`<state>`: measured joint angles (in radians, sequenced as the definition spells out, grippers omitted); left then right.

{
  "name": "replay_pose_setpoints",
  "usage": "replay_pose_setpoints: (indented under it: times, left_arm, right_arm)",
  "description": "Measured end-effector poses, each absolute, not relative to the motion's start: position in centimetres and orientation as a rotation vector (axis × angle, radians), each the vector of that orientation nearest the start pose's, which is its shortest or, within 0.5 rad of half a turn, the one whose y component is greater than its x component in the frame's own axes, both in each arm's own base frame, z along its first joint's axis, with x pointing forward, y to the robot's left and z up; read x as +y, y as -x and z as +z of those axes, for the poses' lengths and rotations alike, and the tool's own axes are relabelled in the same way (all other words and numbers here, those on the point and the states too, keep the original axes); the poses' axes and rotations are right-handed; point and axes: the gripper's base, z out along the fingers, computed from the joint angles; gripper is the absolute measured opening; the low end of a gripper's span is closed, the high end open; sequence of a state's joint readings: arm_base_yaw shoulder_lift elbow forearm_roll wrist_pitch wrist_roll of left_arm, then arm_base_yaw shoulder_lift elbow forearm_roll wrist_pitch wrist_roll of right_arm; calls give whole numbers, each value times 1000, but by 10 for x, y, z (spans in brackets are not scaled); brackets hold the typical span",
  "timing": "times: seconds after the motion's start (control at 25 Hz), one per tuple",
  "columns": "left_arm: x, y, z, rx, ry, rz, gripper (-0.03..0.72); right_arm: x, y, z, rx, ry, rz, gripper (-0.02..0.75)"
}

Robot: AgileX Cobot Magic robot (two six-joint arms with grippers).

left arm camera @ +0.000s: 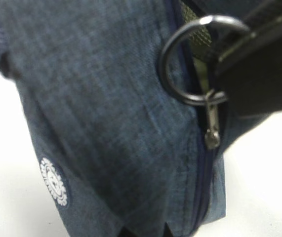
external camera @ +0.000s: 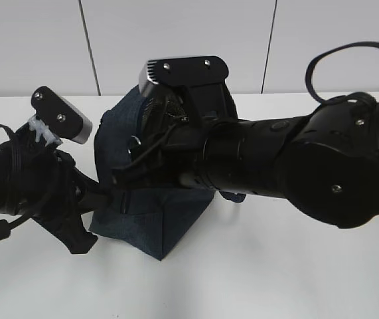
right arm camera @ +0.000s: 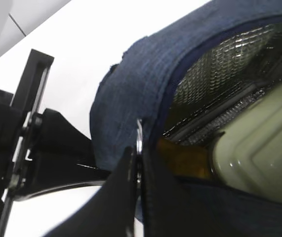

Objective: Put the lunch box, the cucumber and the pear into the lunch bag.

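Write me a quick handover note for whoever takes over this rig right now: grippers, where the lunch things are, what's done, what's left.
Left gripper: shut, pinching the near side of the lunch bag.
Right gripper: shut on the ring pull at the bag's open zipper.
Lunch box: inside the bag, sage lid showing against the foil lining.
Pear: a yellow-brown shape beside the box inside the bag, likely the pear.
Cucumber: not visible in any view; cannot confirm it is packed.
Done: box in, pear probably in.
Left: check for the cucumber; the zipper is open.
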<state>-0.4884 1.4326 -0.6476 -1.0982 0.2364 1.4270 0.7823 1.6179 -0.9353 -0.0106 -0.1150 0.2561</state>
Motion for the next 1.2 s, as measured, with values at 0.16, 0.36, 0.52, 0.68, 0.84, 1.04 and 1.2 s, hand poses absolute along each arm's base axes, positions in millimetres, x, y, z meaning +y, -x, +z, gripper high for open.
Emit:
replay_pose_setpoints:
  times: [0.16,0.36,0.52,0.68,0.84,1.04,1.2]
  left_arm:
    - [-142,-227,199,2135,-1049,-321,7]
    - [-142,-227,199,2135,-1048,-322,6]
    - [-142,-227,199,2136,-1047,-323,6]
    - [-143,-226,199,2138,-1049,-332,6]
    - [-143,-226,199,2138,-1051,-334,6]
    - [-143,-226,199,2139,-1053,-338,6]
    - [-143,-226,199,2140,-1056,-343,6]
  right_arm:
    - [247,-255,246,2046,516,640,0]
    - [247,-261,256,2064,473,649,0]
    - [242,-268,259,2094,392,666,0]
    - [238,-271,258,2118,343,674,0]
    - [236,-269,264,2109,331,686,0]
    - [229,-272,273,2089,302,686,0]
    - [218,-280,272,2095,262,661,0]
